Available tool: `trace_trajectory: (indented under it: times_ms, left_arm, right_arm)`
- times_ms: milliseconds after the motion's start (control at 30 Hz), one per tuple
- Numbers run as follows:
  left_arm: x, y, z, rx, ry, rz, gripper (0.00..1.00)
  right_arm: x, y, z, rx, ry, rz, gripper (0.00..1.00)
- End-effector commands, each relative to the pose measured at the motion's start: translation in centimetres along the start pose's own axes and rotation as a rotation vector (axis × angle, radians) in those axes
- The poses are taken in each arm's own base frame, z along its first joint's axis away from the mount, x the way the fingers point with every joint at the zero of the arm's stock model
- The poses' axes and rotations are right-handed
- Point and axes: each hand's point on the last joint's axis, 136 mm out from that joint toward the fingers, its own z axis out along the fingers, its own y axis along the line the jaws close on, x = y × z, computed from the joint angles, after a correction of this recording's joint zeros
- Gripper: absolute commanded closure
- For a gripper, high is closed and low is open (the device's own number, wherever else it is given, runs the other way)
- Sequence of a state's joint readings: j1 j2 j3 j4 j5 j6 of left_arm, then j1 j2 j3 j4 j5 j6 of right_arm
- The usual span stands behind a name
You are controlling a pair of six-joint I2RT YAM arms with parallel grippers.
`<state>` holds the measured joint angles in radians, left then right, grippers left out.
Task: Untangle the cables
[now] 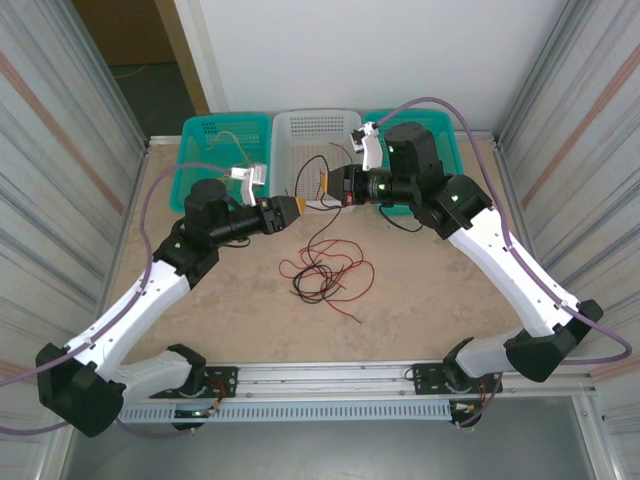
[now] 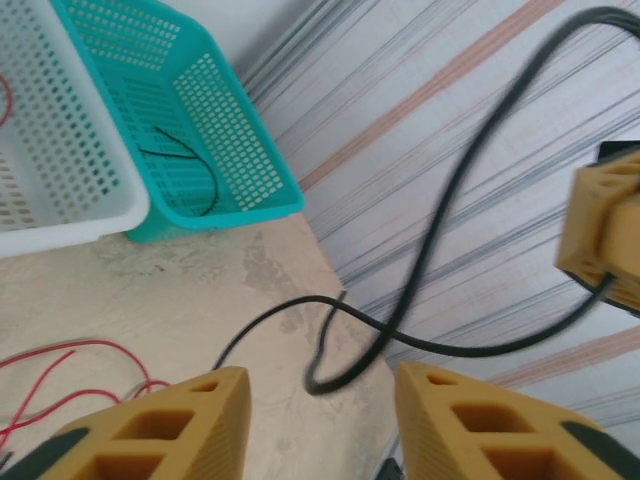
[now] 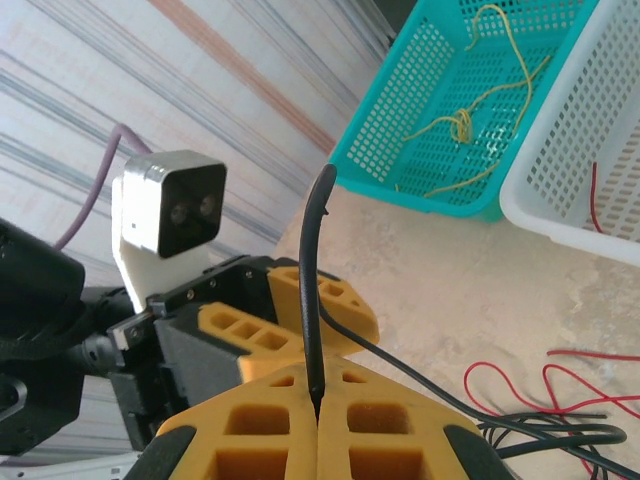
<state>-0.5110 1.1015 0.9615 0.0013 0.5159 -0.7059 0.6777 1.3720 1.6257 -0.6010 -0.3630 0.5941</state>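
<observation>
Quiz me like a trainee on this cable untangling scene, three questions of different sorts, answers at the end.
1. True or false: the right gripper is shut on a thin black cable.
2. Where does the thin yellow cable lie? A: white basket. B: teal plastic mesh basket. C: the floor.
3. Fill in: the loose tangle on the beige table is made of black and ____ cables.
Key: 1 true; 2 B; 3 red.
</observation>
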Motion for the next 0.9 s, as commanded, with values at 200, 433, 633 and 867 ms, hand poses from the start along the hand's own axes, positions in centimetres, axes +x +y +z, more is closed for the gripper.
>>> trace_trajectory:
  times_ms: [200, 433, 633, 867]
  left_arm:
    - [-2.8, 0.8, -0.7, -0.163, -0.052, 0.141, 0.85]
    - [-6.1, 0.6, -2.2, -0.279, -0.140, 0.266, 1.00]
    - [-7.5, -0.9, -2.6, -0.251, -0.186, 0.316, 1.00]
    - [-6.5, 0.7, -2.7, -0.311, -0.143, 0.324, 1.00]
  right_arm:
    - [1.8, 0.4, 0.7, -0.024, 0.072, -0.006, 1.00]
    - [5.9, -1.5, 3.2, 0.034, 0.190, -0.007, 1.00]
    - [9.6, -4.2, 5.6, 0.129, 0.289, -0.004, 1.00]
    - [8.2, -3.6, 5.0, 0.139, 0.246, -0.033, 1.00]
